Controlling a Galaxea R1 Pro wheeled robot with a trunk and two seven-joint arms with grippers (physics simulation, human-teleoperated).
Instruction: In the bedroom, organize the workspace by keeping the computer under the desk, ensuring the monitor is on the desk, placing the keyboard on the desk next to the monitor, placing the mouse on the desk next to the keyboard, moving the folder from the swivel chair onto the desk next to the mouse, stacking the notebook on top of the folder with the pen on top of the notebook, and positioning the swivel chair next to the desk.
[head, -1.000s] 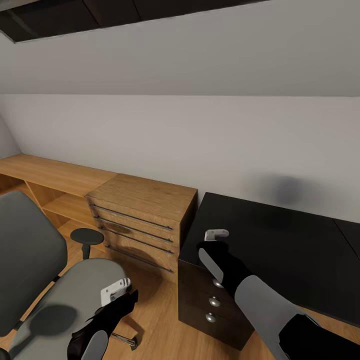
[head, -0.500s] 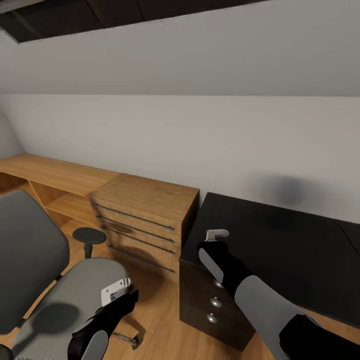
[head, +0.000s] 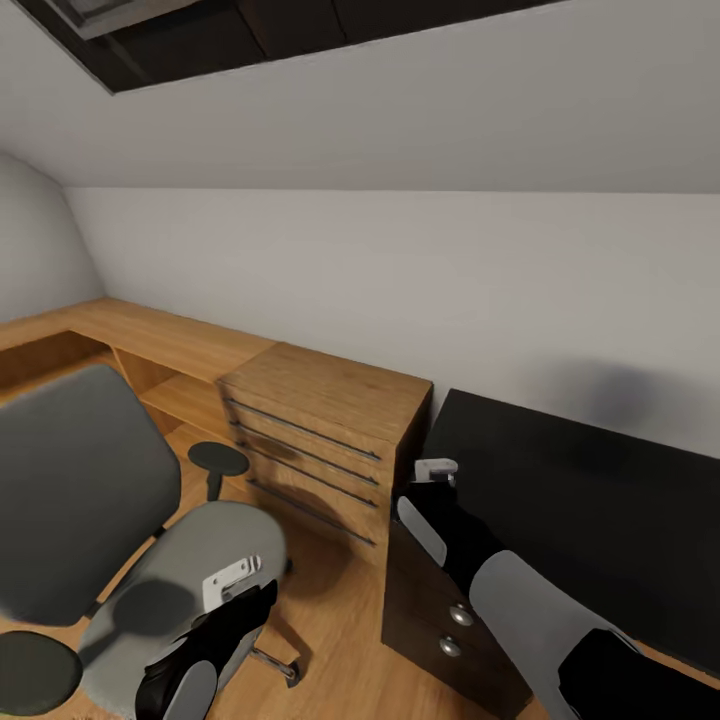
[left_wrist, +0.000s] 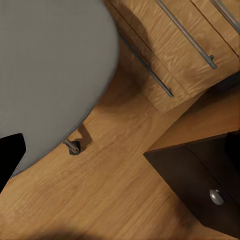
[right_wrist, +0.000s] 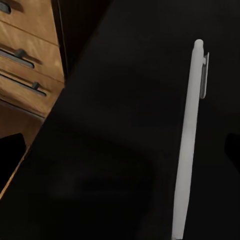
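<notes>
1. The right gripper (head: 434, 470) hovers over the near corner of the black desk (head: 600, 500), the pen lying on the desk below it.
2. The left gripper (head: 232, 582) hangs above the seat of the swivel chair (head: 190, 560); its opening cannot be told.
3. The wooden dresser (head: 330, 420) stands just beside the desk, the chair nearby.

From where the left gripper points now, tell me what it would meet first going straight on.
Probably the wood floor: the left gripper looks down between the swivel chair seat edge, the light-wood dresser and the desk corner.
</notes>
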